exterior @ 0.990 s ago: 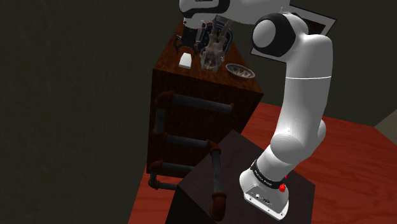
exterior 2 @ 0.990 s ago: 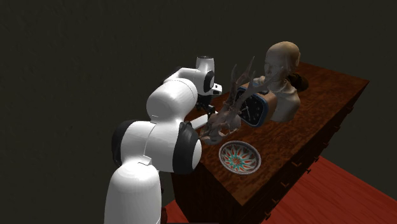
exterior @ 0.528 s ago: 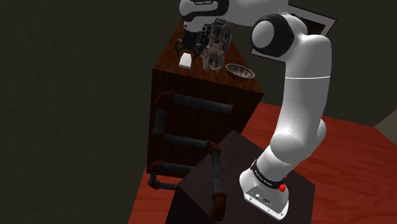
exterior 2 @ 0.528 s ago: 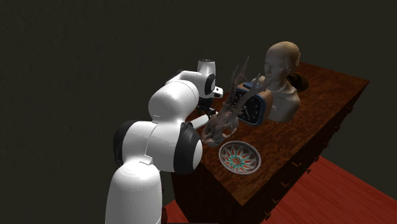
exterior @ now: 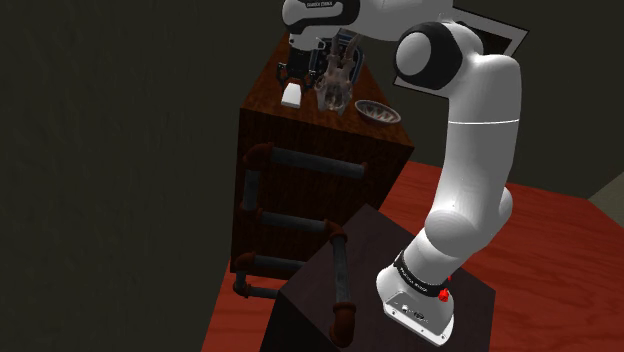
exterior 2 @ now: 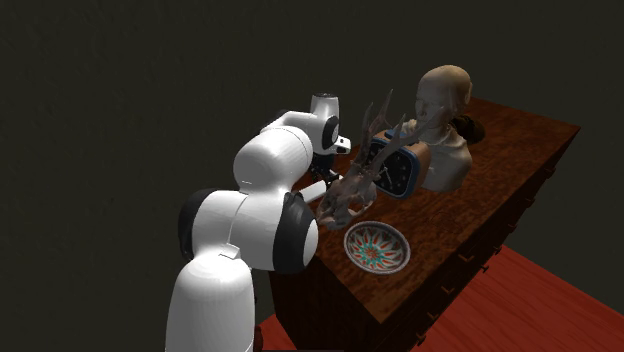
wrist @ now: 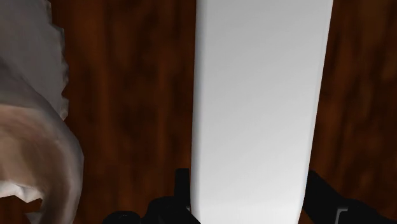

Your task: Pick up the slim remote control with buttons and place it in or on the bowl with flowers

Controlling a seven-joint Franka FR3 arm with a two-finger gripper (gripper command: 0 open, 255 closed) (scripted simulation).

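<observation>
Wrist view is showing the claw (wrist: 249, 194) straddling the plain white remote (wrist: 261, 102), which is lying flat on the dark wooden worktop (wrist: 127, 95). Whether the claw is clamping it, I cannot tell. The patterned bowl (exterior 2: 377, 246) is sitting on the same worktop, apart from the claw.

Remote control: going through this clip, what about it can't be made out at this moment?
Wrist view: the remote is a plain white slab. Both of its ends are cut off by the picture's edges, and no buttons can be told.
Second exterior view: it shows only as a small white bar between the arm and the skull.
Shoulder view: it is too small to tell whether it lies on the dresser or is lifted.
Shoulder view: the bowl is too small for its pattern to be told.
</observation>
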